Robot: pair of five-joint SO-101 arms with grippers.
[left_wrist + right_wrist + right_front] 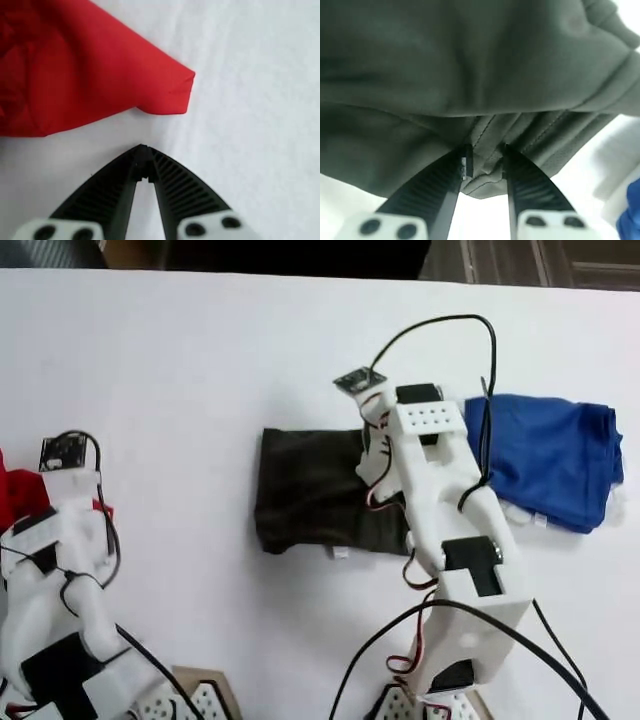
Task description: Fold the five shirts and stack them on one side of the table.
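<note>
High view: dark shirt [310,495] at frame centre, blue shirt [550,455] at right, red shirt [15,490] at left edge. Left wrist view: left gripper [144,162] tips together, empty, near the red shirt's corner. Right wrist view: right gripper [485,162] pinching the dark shirt's hem.

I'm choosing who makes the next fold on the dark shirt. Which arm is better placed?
Right. The right gripper is shut on the dark shirt at its hem, with its arm directly over that shirt. The left gripper is shut and empty, off beside the red shirt.
</note>
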